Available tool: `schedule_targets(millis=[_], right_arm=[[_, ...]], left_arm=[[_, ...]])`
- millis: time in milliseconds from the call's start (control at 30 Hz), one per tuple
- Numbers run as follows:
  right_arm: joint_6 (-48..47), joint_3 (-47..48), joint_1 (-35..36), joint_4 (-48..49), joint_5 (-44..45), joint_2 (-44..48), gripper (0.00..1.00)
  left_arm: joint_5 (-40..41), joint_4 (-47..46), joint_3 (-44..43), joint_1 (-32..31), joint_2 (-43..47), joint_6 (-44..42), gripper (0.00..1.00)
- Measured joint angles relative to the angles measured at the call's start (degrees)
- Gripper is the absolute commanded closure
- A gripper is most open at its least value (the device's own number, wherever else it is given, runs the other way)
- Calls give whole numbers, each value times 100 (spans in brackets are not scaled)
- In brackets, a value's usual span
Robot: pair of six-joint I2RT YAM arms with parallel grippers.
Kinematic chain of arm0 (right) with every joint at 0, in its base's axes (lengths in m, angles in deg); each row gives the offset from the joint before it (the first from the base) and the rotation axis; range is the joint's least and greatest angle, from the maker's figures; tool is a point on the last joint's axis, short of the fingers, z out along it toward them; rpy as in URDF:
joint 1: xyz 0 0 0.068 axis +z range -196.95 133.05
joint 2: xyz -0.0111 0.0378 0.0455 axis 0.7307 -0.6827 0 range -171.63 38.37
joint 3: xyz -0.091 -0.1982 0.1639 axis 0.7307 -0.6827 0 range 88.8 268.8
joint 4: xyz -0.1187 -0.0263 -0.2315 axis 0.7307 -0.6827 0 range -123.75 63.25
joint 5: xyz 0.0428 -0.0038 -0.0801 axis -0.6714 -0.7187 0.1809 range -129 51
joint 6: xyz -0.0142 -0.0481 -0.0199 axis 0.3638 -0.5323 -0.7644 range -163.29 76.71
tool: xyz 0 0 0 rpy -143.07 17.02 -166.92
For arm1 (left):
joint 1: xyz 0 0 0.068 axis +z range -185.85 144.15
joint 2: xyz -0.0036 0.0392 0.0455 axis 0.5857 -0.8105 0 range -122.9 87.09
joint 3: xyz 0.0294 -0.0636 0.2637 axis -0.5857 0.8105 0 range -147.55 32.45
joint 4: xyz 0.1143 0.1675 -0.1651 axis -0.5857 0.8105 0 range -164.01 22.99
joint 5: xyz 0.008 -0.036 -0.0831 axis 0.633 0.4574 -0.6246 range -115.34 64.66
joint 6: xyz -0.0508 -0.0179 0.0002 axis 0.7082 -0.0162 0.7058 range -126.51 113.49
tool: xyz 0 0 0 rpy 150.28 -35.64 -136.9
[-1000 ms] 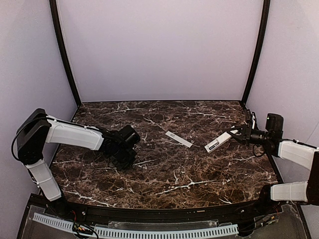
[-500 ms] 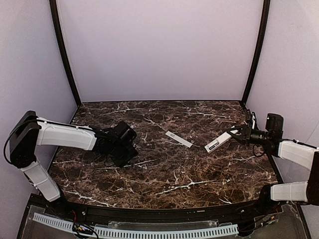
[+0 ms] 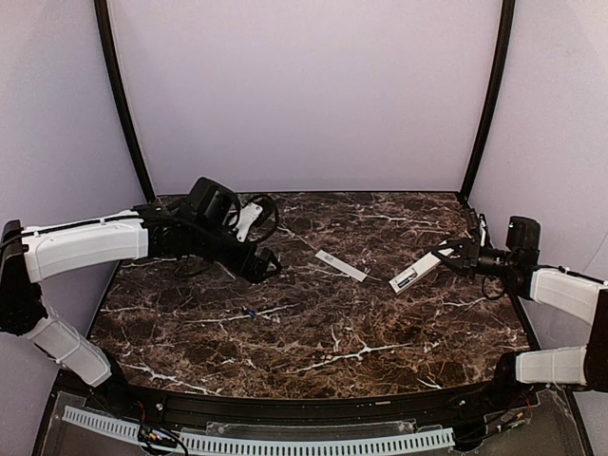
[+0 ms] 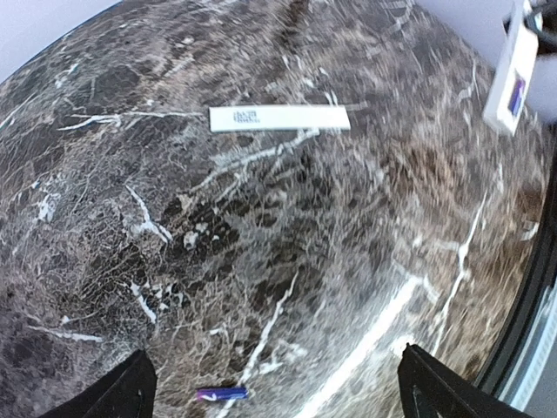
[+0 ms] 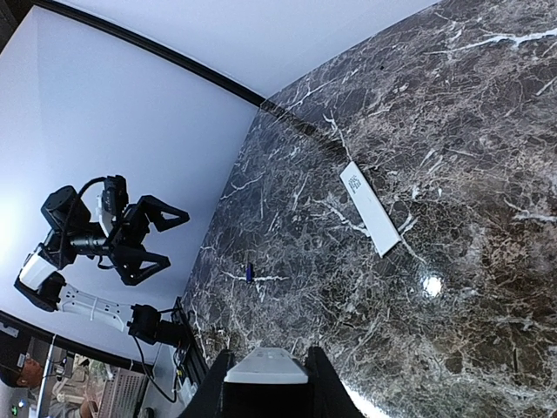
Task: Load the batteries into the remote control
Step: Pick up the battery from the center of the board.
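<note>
Hovering above the left-centre of the desk (image 3: 380,332), the left tool (image 3: 263,265) is standing with its jaws spread wide and nothing between them. One battery (image 3: 250,312), a tiny blue-purple cylinder, is lying loose on its side on the dark marble, nearer the front edge than the tool and touching nothing else. In the left wrist view it's sitting low in the frame between the two black fingertips (image 4: 130,392), but down on the desk and apart from them.

Over on the right, the right tool (image 3: 448,256) is pinching narrowly on one end of the remote control (image 3: 415,273), and the free end is pointing in toward the centre. A blue-purple patch (image 4: 517,92) is showing on the remote's face; whether that's the second battery, I cannot tell.

Between the two tools, the thin white cover (image 3: 340,266) is lying flat on the desk with printing showing at one end. It's well apart from the battery and near the remote's free end without touching it.
</note>
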Motion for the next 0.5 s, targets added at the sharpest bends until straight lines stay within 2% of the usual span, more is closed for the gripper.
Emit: schedule_targets(millis=[267, 400, 500], right_arm=[[-2, 9, 184, 7, -76, -79, 100], [72, 7, 247, 216, -173, -111, 100], [109, 4, 267, 345, -203, -111, 100]], left_arm=[[-306, 407, 581, 44, 74, -3401, 3], [-599, 560, 581, 162, -42, -4441, 5], [-815, 647, 581, 310, -256, -4979, 10]])
